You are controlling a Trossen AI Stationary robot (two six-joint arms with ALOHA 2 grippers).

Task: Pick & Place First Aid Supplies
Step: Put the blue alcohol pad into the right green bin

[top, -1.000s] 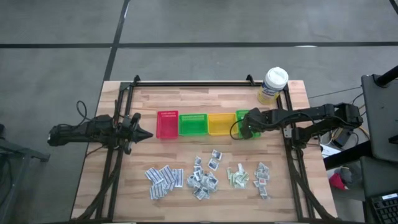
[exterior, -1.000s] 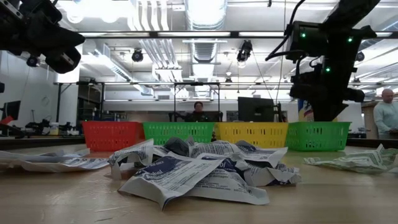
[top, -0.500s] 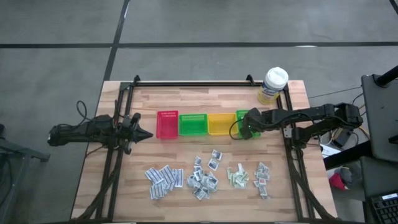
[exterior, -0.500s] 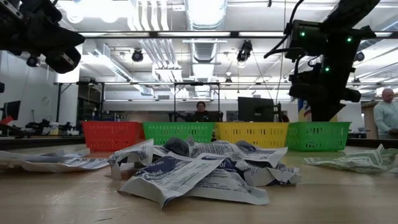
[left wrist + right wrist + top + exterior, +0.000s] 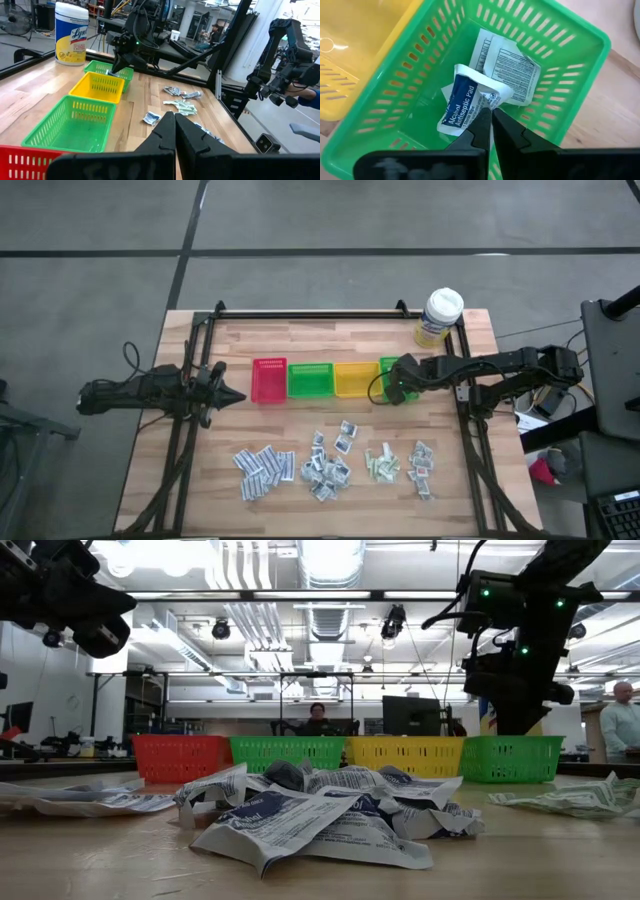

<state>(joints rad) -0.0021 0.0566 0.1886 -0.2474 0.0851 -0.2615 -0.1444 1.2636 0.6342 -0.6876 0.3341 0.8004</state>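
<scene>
The first aid supplies lie in loose piles (image 5: 328,465) on the near part of the wooden table, seen up close in the low view (image 5: 320,815). My right gripper (image 5: 489,112) reaches down into the right-hand green bin (image 5: 560,95) and is shut on a white-blue sachet (image 5: 462,102). A second white sachet (image 5: 510,60) lies flat on that bin's floor. My left gripper (image 5: 237,395) waits shut at the table's left, level, pointing toward the red bin (image 5: 269,380). My right gripper pinches the white-blue sachet by one edge (image 5: 488,100) between its two fingertips. The fingers come steeply from above, slanting from the table's right side. The sachet hangs bent below the fingers inside the green bin. Whether its lower end touches the bin's floor, I cannot tell.
Red, green (image 5: 310,379), yellow (image 5: 352,379) and green bins stand in a row across the table's middle. A white-lidded yellow wipes tub (image 5: 438,317) stands at the far right corner. Black frame rails (image 5: 300,312) run along the far, left and right sides.
My right gripper has rolled a little at the wrist while staying over the right-hand green bin.
</scene>
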